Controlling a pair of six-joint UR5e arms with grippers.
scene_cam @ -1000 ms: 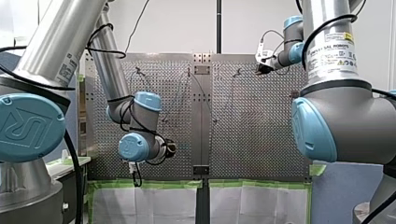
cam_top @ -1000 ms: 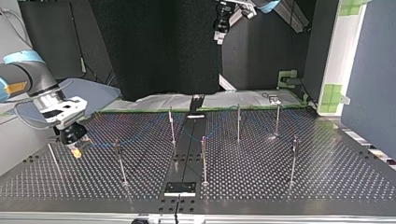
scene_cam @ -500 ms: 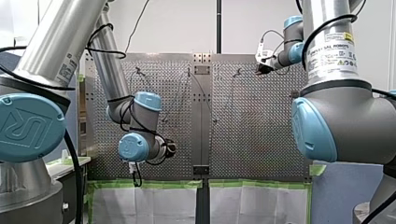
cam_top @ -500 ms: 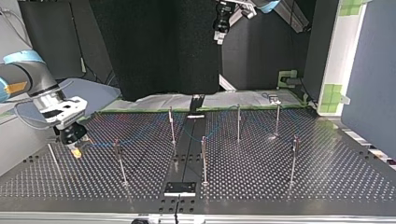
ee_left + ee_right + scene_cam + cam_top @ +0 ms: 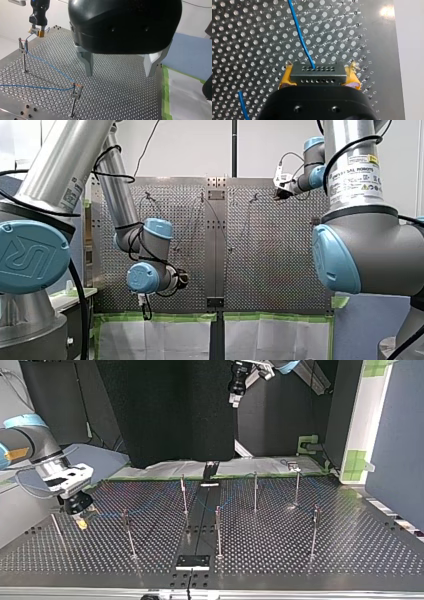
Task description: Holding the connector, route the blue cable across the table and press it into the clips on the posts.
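Blue cable [image 5: 300,35] leaves black connector [image 5: 316,74], which sits pinched between yellow pads [image 5: 285,77] of my right gripper [image 5: 81,521], low over perforated table [image 5: 300,545] at top view's left. Right of connector, cable meets clip [image 5: 77,87] atop slim metal post [image 5: 73,105], then runs on toward further posts. Far right of connector and well above it, my left gripper [image 5: 119,73] hangs over table, grey fingers [image 5: 88,62] spread wide, nothing between them.
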